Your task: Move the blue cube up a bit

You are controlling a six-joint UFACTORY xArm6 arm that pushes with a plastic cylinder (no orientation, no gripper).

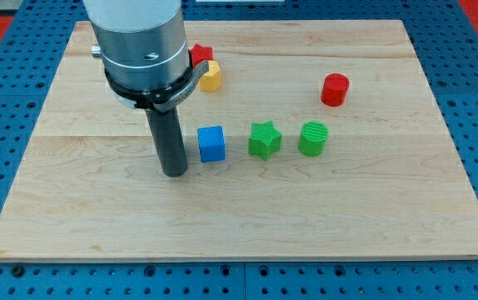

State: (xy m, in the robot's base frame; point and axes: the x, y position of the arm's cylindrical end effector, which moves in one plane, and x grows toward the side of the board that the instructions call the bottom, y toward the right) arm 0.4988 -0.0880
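Observation:
The blue cube (211, 143) sits near the middle of the wooden board (97, 217). My tip (173, 172) rests on the board just left of the cube and slightly below it, a small gap apart. The rod rises from there to the large grey arm body at the view's top.
A green star (265, 140) and a green cylinder (313, 138) stand in a row right of the blue cube. A red cylinder (335, 89) is at the upper right. A yellow block (211, 77) and a red block (200, 56) sit at the top, partly hidden by the arm.

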